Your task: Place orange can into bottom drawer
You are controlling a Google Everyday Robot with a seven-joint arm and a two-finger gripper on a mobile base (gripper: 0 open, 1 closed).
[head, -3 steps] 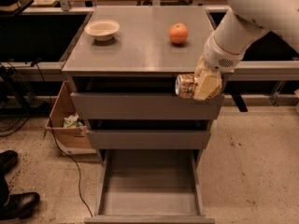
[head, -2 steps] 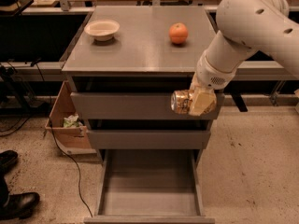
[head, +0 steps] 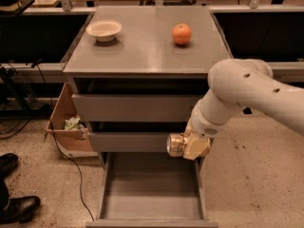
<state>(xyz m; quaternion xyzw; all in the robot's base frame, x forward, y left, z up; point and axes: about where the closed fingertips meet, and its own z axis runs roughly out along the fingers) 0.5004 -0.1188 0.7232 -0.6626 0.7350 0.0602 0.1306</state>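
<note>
Orange can (head: 175,144) lies sideways, clamped in the gripper (head: 191,147) above the one o'clock corner of the bottom drawer (head: 151,197); best lower toward seven o'clock before releasing.

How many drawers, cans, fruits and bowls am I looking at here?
Drawers: 3, two upper drawers plus the open bottom drawer
Cans: 1, the orange can, held in the gripper above the bottom drawer's back right
Fruit: 1, the orange fruit
Bowls: 1, the bowl
Total: 6
</note>
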